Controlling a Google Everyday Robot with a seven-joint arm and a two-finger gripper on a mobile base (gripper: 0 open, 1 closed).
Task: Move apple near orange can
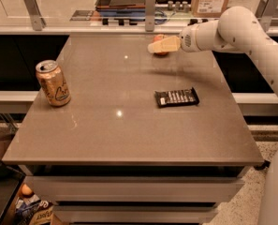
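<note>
**Desk:** Where's your gripper?

**Operator:** I've got the gripper (153, 47) over the far edge of the table (129, 139), right of centre. The white arm (237, 29) reaches in from the right.

**Desk:** And the jaws?

**Operator:** They're open in front of the apple (160, 38). One beige finger lies across its front, so I only see red-orange peeking out above and below it. The apple is resting on the surface, and there's a faint shadow on the tabletop below it.

**Desk:** Where's the orange can?

**Operator:** The orange can (53, 83) stands upright near the left edge of the table, pull tab up and pale swirl facing me. It's well apart from the apple, most of the table's width away.

**Desk:** Anything between them?

**Operator:** Not directly. A flat black rectangular object (176, 97) with rows of pale marks lies on the right half, nearer me than the gripper and touching nothing.
</note>
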